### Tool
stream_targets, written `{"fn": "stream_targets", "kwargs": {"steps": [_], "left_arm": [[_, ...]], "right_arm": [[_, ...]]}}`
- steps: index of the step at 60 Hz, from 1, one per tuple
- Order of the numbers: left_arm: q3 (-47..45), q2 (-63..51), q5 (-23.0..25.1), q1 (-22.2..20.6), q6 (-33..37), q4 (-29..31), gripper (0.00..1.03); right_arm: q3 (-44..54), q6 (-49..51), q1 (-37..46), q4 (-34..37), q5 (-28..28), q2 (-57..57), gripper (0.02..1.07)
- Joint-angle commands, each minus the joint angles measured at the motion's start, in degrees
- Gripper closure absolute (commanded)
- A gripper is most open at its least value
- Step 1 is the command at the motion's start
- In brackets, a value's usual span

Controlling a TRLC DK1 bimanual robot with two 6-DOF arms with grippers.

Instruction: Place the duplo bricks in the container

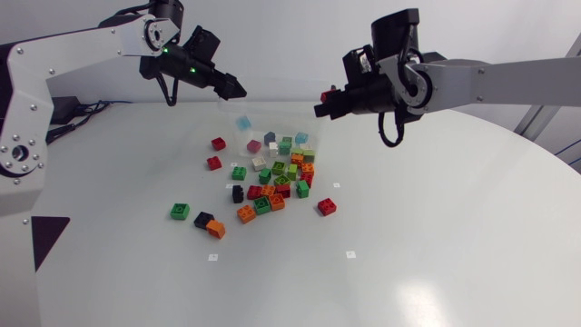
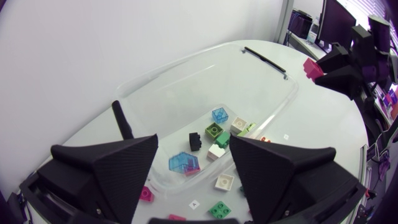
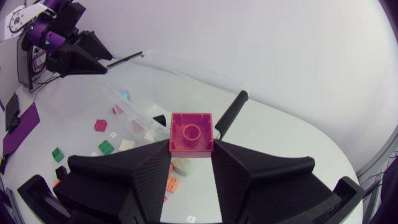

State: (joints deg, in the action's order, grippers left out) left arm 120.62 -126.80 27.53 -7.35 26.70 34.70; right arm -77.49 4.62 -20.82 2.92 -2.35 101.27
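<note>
- Nearest on the desk [image 1: 408, 263], a black brick [image 1: 202, 219] touches an orange brick [image 1: 216, 229]. A green brick [image 1: 180, 211] lies just beside them, to the left.
- A lone red brick [image 1: 327, 206] lies to the right, apart from the others.
- Behind these is a heap [image 1: 277, 182] of green, orange, red, black and white bricks. It spreads in front of the container and up to its near wall. A red pair [image 1: 214, 163] lies loose to the left of the heap.
- The container [image 2: 261, 74], a clear tub, stands beyond the heap toward the desk's far side. A few bricks already lie inside. Among them are a clear blue brick [image 2: 183, 163], a small blue brick [image 2: 219, 115] and a white brick [image 2: 216, 151].
- The left end effector [image 2: 193, 146] hangs above the container's left end. Its fingers are spread wide, with nothing between them. The left wrist view looks down between them into the tub.
- The right end effector [image 3: 191, 152] hangs raised over the desk by the container's right end. It pinches the held brick [image 3: 191, 132], a red one, from both sides. The brick's hollow underside faces the right wrist camera.
- The two end effectors face each other across the container, well apart.
</note>
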Motion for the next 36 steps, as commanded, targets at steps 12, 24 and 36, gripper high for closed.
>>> {"fn": "stream_targets", "kwargs": {"steps": [12,24,36], "left_arm": [[-2.05,2.44,0.16,7.79,-0.59,-0.42,0.05],[-5.48,3.23,2.97,12.01,1.08,-0.68,0.05],[-8.21,2.09,3.76,14.56,2.83,-1.91,0.05]], "right_arm": [[-7.58,-2.43,-1.77,1.13,0.15,6.04,0.75],[-11.98,-3.04,-2.56,1.30,0.68,10.08,0.75],[-15.14,-3.22,-2.82,1.48,1.12,13.16,0.75]]}}
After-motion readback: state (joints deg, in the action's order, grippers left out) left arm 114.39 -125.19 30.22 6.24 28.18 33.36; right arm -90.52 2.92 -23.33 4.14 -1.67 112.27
